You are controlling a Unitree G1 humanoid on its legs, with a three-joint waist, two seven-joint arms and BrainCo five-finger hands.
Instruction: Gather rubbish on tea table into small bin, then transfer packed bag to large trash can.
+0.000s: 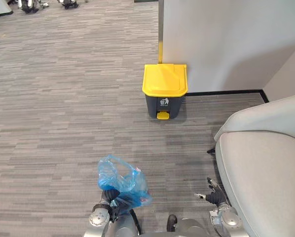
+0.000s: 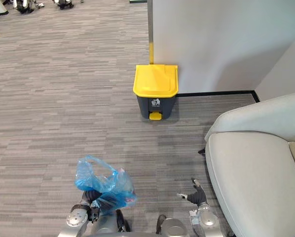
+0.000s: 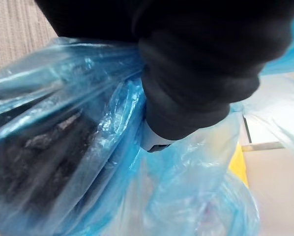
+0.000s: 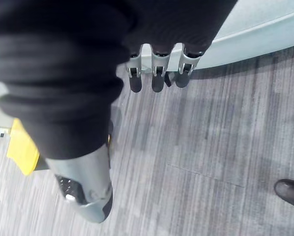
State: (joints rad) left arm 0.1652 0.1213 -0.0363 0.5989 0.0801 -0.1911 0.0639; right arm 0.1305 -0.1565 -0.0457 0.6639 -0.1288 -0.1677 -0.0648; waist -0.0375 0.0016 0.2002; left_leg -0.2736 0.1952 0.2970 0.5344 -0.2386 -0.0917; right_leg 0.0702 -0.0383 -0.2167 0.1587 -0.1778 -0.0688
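Observation:
A blue plastic bag (image 1: 120, 180) stuffed with rubbish hangs low over the carpet, its gathered neck bunched in my left hand (image 1: 109, 198), which is shut on it. In the left wrist view the bag (image 3: 88, 147) presses right against that hand (image 3: 196, 73), with crumpled film all round it. A grey trash can with a yellow lid (image 1: 165, 91) stands closed against the wall ahead, well beyond the bag. My right hand (image 1: 211, 196) hangs open beside the sofa, its fingers (image 4: 154, 78) straight and holding nothing.
A light grey sofa (image 1: 266, 163) runs along the right side, close to my right hand. A white wall (image 1: 226, 39) with a dark skirting stands behind the can. Grey carpet (image 1: 63, 98) stretches out to the left and ahead.

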